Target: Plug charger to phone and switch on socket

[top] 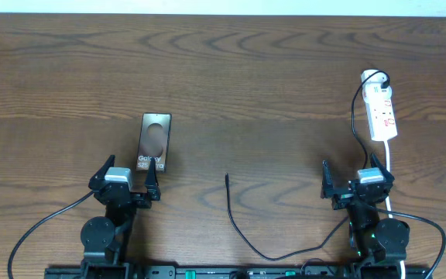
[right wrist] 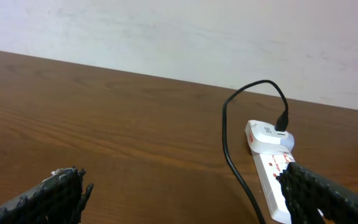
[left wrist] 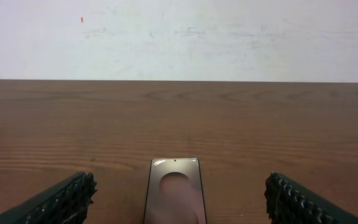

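Observation:
The phone [top: 153,141] lies flat at centre left, a dark slab with a brownish oval and white "Galaxy" lettering at its near end. In the left wrist view the phone [left wrist: 174,190] lies between my fingers. My left gripper [top: 125,180] is open just in front of it. The charger cable [top: 238,229] runs from the socket [top: 382,112] at the far right down and across the table; its black plug tip [top: 227,177] lies free at centre. My right gripper [top: 357,178] is open and empty, near the socket [right wrist: 272,180] and the cable [right wrist: 235,168].
The socket's thick white cord [top: 391,167] runs down toward the right arm. A white adapter [right wrist: 269,135] sits in the socket's far end. A pale wall stands behind the table's far edge [left wrist: 179,79].

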You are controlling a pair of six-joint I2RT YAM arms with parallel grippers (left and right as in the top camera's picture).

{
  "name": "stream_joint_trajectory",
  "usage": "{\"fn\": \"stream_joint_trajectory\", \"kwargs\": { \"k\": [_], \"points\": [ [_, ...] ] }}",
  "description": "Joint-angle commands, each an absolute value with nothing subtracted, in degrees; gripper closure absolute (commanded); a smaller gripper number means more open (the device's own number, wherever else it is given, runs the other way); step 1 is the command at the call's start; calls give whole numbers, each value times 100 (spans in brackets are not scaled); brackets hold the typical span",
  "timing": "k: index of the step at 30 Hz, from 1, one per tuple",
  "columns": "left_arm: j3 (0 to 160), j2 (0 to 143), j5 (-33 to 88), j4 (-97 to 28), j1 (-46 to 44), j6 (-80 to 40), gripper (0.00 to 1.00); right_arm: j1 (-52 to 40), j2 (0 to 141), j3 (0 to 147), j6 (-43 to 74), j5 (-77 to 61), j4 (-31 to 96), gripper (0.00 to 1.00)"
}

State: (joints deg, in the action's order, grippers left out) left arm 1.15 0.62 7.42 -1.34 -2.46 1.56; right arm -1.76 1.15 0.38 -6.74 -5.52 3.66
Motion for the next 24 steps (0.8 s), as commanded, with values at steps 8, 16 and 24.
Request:
{"fn": "stream_joint_trajectory", "kwargs": {
  "k": [8, 16, 24],
  "points": [
    [23, 126, 967, -322, -233, 174, 11, -220, 158, 32, -738, -504, 392, 1],
    [23, 351, 967, -320, -233, 169, 10, -220, 163, 32, -738, -504, 392, 1],
    [23, 351, 969, -318, -233, -176, 10, -220, 163, 32, -738, -504, 392, 1]
  ]
}}
